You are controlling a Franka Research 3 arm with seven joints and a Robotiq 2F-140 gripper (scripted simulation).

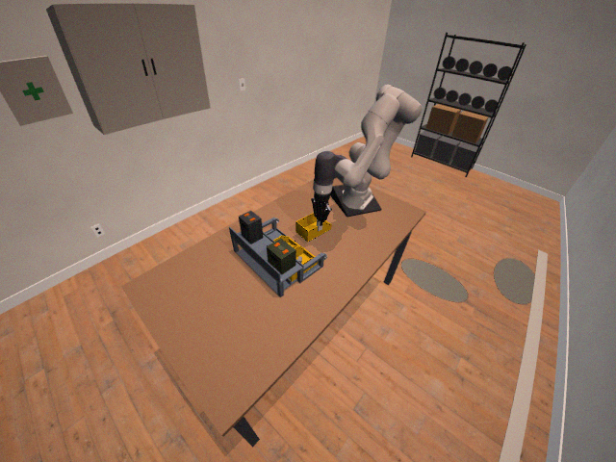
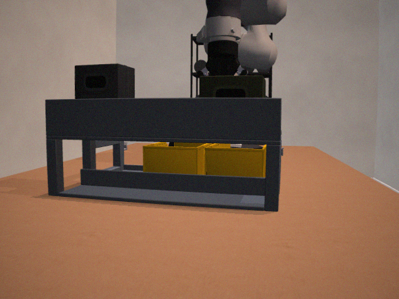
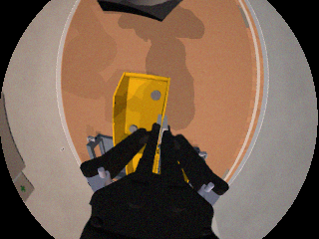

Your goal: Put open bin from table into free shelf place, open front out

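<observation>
Table [image 1: 218, 318] [image 2: 193, 244] [image 3: 219, 95] takes the middle of the top view; pale arm [image 1: 380, 119] [image 2: 260, 48] mounted toward its 1 o'clock end. Grey shelf [image 1: 258, 252] [image 2: 161, 119] sits at the arm's 8 o'clock, its raised board covering the rear of the row.

Black box [image 1: 250, 227] [image 2: 96, 81] rides that board at the shelf's 10 o'clock, dark green box [image 1: 281, 256] [image 2: 232, 85] at 4 (both beside the drop-in opening, board still overhead at the back). Two yellow bins [image 1: 304, 255] [image 2: 202, 159] stand side by side in the row; the free place is on their 10 o'clock side, with a lip across the front.

Task bin [image 1: 303, 231] [image 3: 142, 92] is on the table between shelf and arm base, off the shelf, looks level. Long axis runs roughly 2 to 8 o'clock in top view, base to shelf, about 12 to 6 in wrist view; can't tell which end is the open front.

Gripper [image 1: 320, 226] [image 2: 222, 61] [image 3: 160, 120] is clamped on the bin's long side wall, at the bin's 4 o'clock (tips hidden in exterior view). Round grey parts [image 3: 156, 95] lie inside.
</observation>
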